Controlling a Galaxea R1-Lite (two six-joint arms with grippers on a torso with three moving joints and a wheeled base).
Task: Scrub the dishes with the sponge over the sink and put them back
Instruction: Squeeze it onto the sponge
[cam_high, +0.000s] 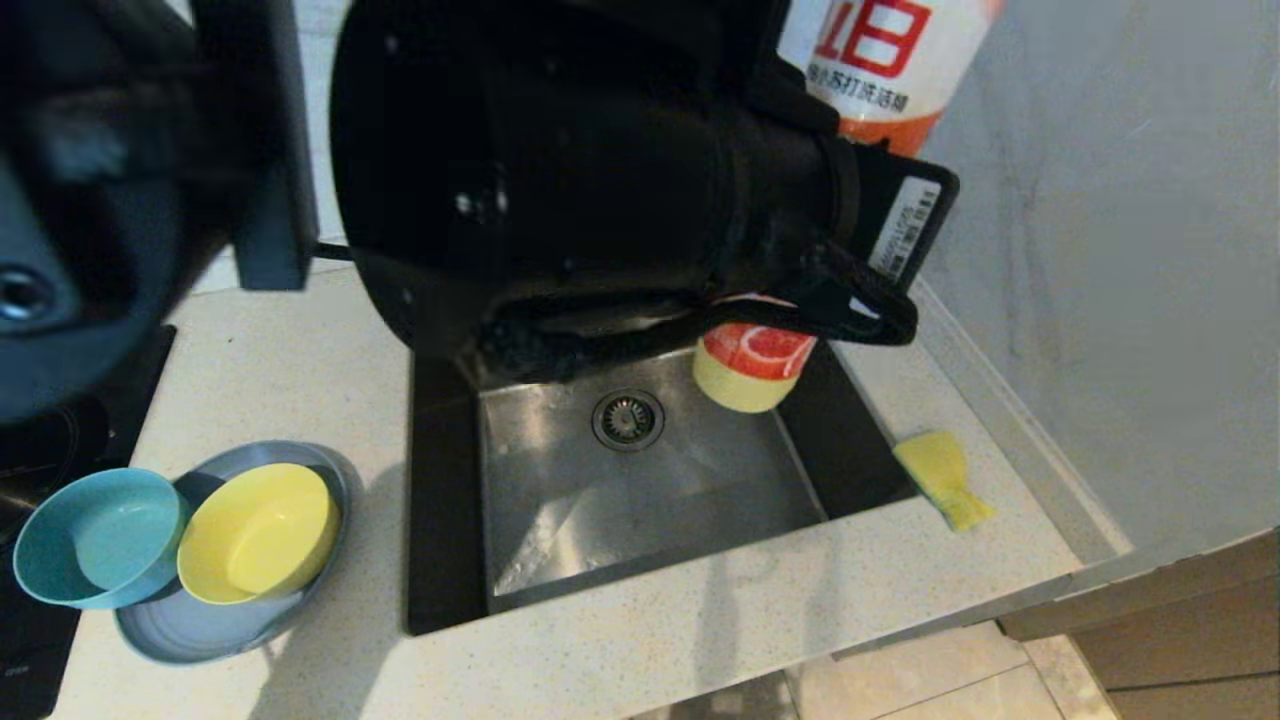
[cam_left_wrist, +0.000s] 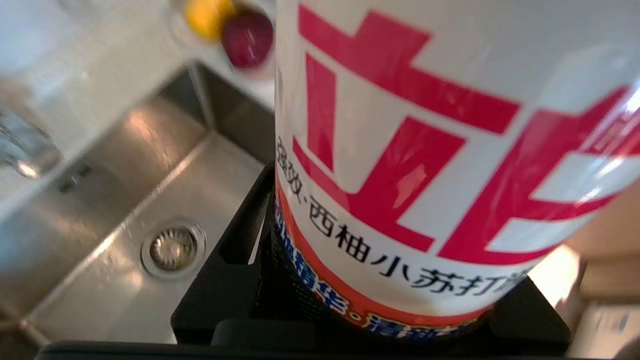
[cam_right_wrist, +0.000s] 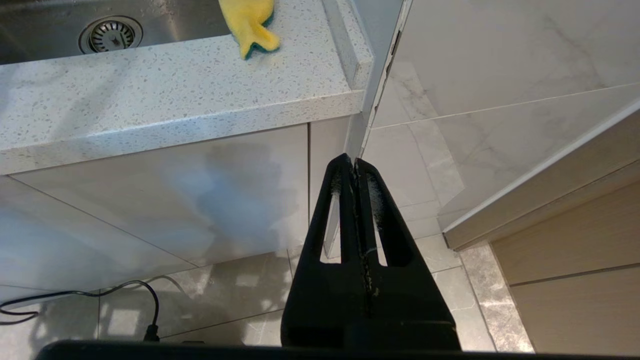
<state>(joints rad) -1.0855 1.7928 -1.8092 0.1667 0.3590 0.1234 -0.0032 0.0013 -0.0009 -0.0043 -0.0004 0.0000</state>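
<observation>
My left gripper (cam_high: 800, 295) hangs over the sink (cam_high: 650, 500), shut on a white dish-soap bottle with red characters (cam_left_wrist: 425, 150). The bottle's yellow end with a grapefruit picture (cam_high: 752, 370) points down toward the basin. On the counter left of the sink lies the grey-blue plate (cam_high: 200, 632), with the yellow bowl (cam_high: 258, 530) and the teal-blue bowl (cam_high: 100, 535) resting on it. The yellow sponge (cam_high: 942, 478) sits on the counter right of the sink, its green face downward (cam_right_wrist: 248, 22). My right gripper (cam_right_wrist: 352, 162) is shut and empty, parked out past the counter edge.
The drain strainer (cam_high: 628, 418) marks the basin's middle. A chrome tap (cam_left_wrist: 20, 145) and fruit (cam_left_wrist: 247, 30) stand behind the sink. A black hob (cam_high: 30, 430) lies at far left, and a marble wall (cam_high: 1100, 250) closes the right side. A cable (cam_right_wrist: 100, 290) trails on the floor.
</observation>
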